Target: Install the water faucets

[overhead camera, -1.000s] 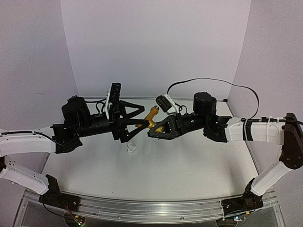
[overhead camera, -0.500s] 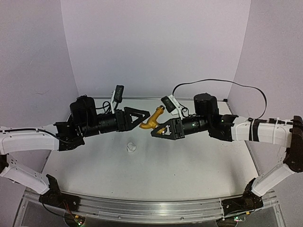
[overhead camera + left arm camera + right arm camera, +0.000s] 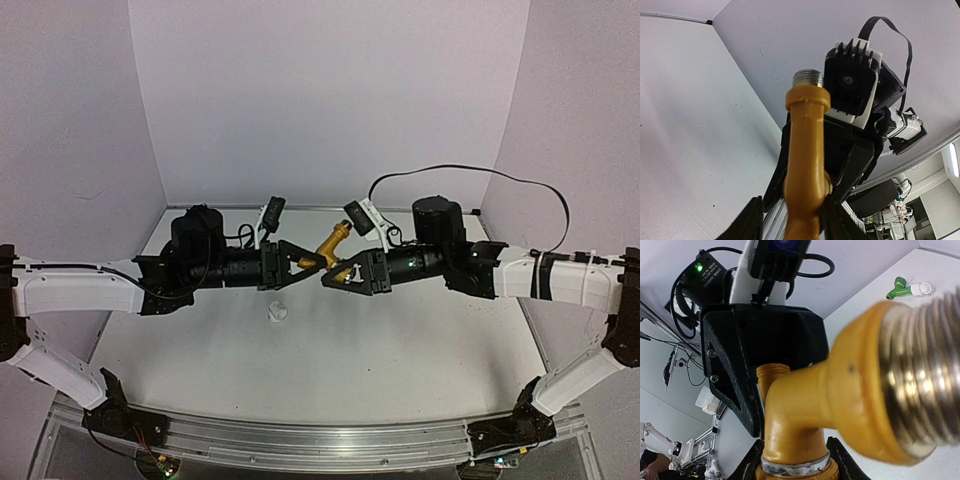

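Note:
The yellow-gold faucet [image 3: 331, 245] hangs in mid-air above the table's middle, threaded end [image 3: 809, 78] up and toward the back. My right gripper [image 3: 338, 276] is shut on its base, with both pads against the collar [image 3: 795, 475]. From the left, my left gripper [image 3: 304, 260] has closed round the faucet's other limb [image 3: 804, 170]. One of its fingers [image 3: 840, 220] presses the faucet; the other stands close beside it. In the right wrist view the green faucet [image 3: 898, 288] lies on the table next to a white fitting [image 3: 920, 288].
A small white pipe fitting [image 3: 277, 312] lies on the table under the grippers. Purple walls close the back and both sides. A black cable [image 3: 470, 178] arcs over the right arm. An aluminium rail [image 3: 320, 445] runs along the near edge.
My left arm has reached further right, its wrist has turned, and its wide-open jaws have closed onto the faucet. The right gripper has kept hold and tilted the faucet further over to the right.

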Robot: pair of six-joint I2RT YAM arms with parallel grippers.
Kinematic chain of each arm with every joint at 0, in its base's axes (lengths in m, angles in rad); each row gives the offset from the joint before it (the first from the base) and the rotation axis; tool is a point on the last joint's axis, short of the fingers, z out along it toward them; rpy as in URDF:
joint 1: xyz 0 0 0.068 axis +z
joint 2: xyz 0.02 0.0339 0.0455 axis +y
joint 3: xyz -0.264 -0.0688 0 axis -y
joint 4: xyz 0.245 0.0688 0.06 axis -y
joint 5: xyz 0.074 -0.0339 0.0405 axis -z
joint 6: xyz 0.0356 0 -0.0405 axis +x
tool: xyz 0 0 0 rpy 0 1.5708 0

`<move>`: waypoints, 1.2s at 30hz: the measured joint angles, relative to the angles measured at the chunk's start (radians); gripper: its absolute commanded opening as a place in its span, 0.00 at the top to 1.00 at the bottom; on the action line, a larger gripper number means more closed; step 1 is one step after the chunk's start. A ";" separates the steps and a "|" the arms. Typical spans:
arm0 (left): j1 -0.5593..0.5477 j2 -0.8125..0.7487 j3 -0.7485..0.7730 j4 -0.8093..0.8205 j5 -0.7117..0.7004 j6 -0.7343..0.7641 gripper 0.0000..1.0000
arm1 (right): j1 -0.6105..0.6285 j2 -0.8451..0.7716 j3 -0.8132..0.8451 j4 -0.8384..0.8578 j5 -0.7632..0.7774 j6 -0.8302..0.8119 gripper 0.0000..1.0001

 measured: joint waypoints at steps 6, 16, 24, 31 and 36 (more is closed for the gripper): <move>0.008 0.010 0.026 -0.009 0.017 -0.011 1.00 | -0.001 -0.004 0.001 -0.033 0.044 -0.047 0.62; 0.055 0.012 0.026 -0.029 -0.039 -0.117 1.00 | 0.083 -0.033 0.000 -0.146 0.465 -0.218 0.23; 0.102 0.055 0.026 -0.031 -0.035 -0.249 1.00 | 0.216 -0.019 0.001 -0.128 0.825 -0.510 0.25; 0.109 0.065 0.026 -0.045 -0.025 -0.278 1.00 | 0.241 0.092 0.053 -0.119 0.986 -0.665 0.29; 0.108 0.069 0.026 -0.046 -0.001 -0.282 1.00 | 0.241 0.127 0.085 -0.075 1.035 -0.715 0.31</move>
